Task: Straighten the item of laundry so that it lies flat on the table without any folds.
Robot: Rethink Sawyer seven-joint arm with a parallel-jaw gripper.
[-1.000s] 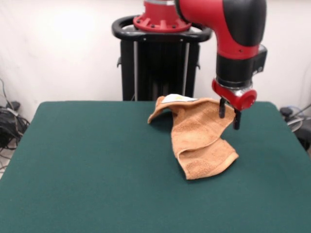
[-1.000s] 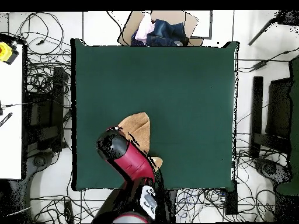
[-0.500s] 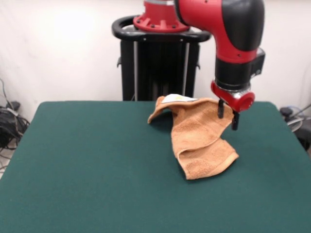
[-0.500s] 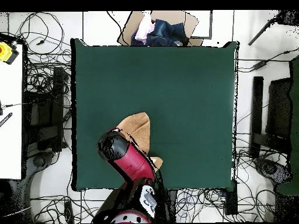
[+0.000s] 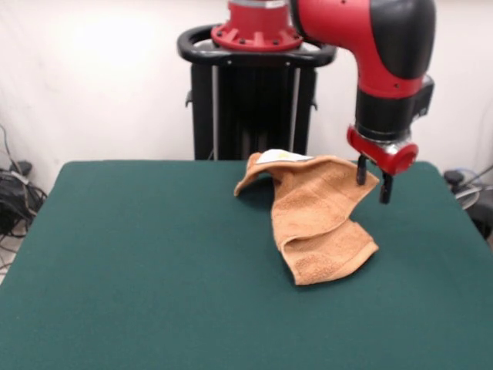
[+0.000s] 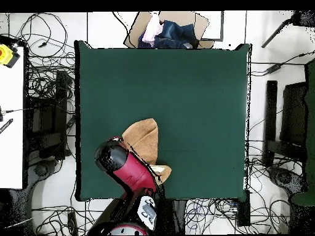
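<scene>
Orange-tan towel [image 5: 320,220] is lying crumpled right of centre on the green surface [image 5: 139,262]; the tool [image 5: 373,179] is hanging fully open, empty, beside its upper-right edge.

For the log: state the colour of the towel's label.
White, on the towel at its raised far fold: the label shows best in the front view.

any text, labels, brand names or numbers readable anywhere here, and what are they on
None can be read.
The towel carries a small white label at its far edge: no lettering can be made out on it.
The red and black arm and the black pedestal show no legible marking in the front view.
The box of clothes beyond the table in the overhead view shows no readable print.
</scene>
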